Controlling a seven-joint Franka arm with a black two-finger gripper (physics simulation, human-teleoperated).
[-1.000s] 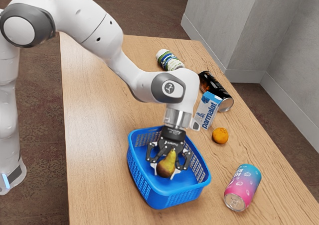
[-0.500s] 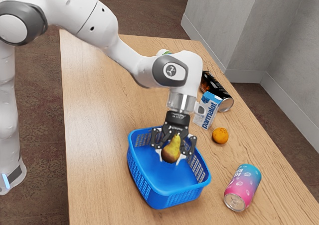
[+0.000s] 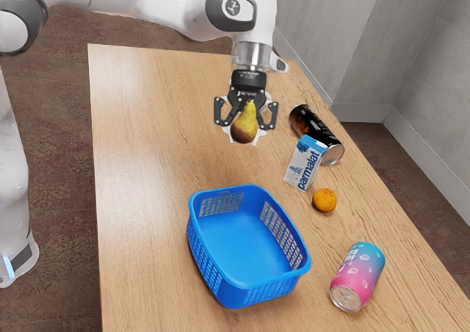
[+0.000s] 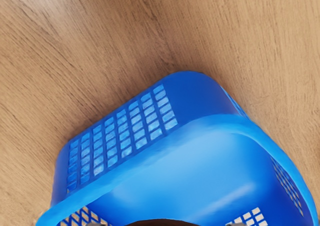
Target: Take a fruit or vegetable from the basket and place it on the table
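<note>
In the exterior view my gripper [image 3: 245, 126] is shut on a yellow-brown pear [image 3: 244, 124], held upright with its thick end down. Gripper and pear hang in the air, higher than the blue basket [image 3: 299, 268] and above it in that view. Nothing lies on the basket's floor. The wrist view has the basket [image 4: 220, 123] below the hand, and the dark edge of the pear [image 4: 162, 222] at the lower border.
An orange [image 3: 324, 200], a parmalat carton [image 3: 305, 163] and a black can [image 3: 316, 133] stand or lie toward the exterior view's right on the wooden table [image 3: 147, 163]. A pink and blue can [image 3: 358, 276] lies near the basket.
My hand has risen out of the basket with the pear and moved away from it, toward the top of the exterior view. The basket has stayed where it was.
</note>
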